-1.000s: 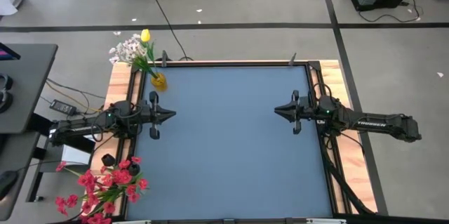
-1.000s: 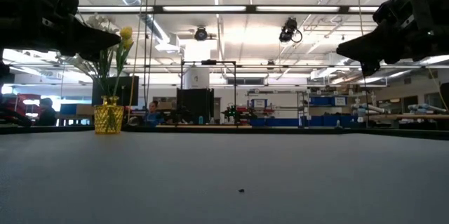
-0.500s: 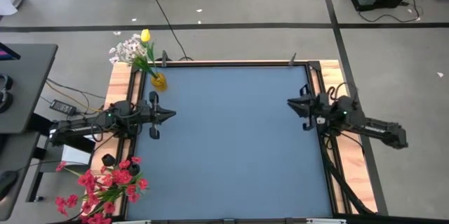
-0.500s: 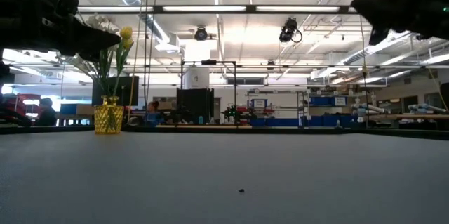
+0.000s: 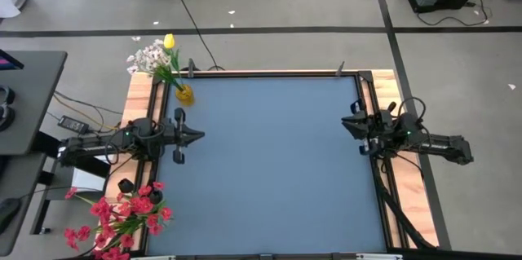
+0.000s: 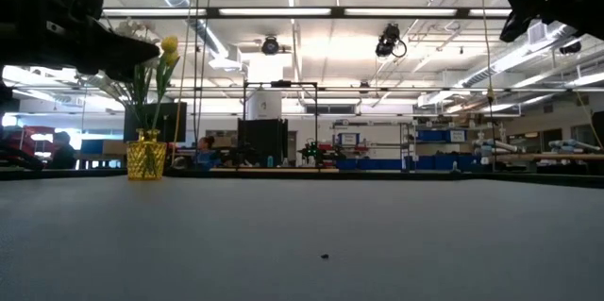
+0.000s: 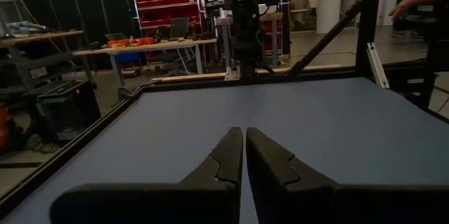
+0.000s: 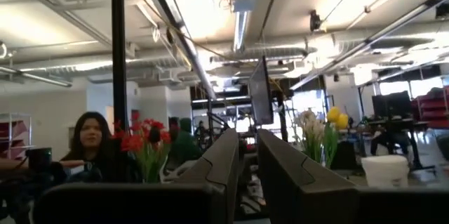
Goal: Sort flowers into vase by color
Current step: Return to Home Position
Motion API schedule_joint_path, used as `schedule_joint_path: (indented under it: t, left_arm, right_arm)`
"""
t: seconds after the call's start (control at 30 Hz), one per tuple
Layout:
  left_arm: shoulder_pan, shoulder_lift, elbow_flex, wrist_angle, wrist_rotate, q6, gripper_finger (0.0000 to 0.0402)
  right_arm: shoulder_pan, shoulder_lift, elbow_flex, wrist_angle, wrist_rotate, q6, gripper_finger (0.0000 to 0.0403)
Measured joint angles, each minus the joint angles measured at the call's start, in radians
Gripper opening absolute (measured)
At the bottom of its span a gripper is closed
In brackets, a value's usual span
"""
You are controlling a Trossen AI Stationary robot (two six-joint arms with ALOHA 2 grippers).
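While both arms sat pulled back at opposite edges of the blue counter (image 5: 269, 170), nothing lay on its open middle. The left end effector (image 5: 196, 134) hung at the 9 o'clock edge, pointing toward 3 o'clock. In the left wrist view its fingers (image 7: 228, 157) were drawn narrow, almost touching, with nothing between them. The right end effector (image 5: 349, 122) sat at the 3 o'clock edge, pointing toward 9 o'clock. Its wrist view looked up at the ceiling, and its fingers (image 8: 226, 155) stood narrow too, a thin slit apart and empty.

A small yellow vase (image 5: 185, 94) stood upright in the counter's 10 o'clock corner. It held the white flowers (image 5: 146, 56) and the yellow tulip (image 5: 169, 41), whose stems leaned out past the counter's edge toward 11 o'clock. From counter height the same vase (image 6: 146, 156) showed at the far left with the tulip (image 6: 170, 46) above it, partly behind the dark left arm (image 6: 66, 27).

Beyond the 7 o'clock corner, off the blue surface, the red flowers (image 5: 122, 215) spread in a loose bunch; what held them could not be told. A person (image 8: 88, 143) sat in the room beyond.
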Motion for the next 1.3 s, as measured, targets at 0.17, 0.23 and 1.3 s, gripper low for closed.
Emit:
schedule_joint_path:
  t: [0.17,0.23,1.3]
  left_arm:
    - [0.015,0.000,0.000,0.000,0.000,0.003,0.0027]
    - [0.015,0.000,0.000,0.000,0.000,0.003,0.0027]
    - [0.015,0.003,0.000,0.008,0.000,0.001,0.0027]
  right_arm:
    - [-0.006,0.000,0.000,0.002,0.000,0.000,0.0064]
    - [-0.006,0.001,0.000,0.001,0.000,0.000,0.0065]
    - [-0.006,0.005,0.000,0.001,-0.001,0.000,0.0062]
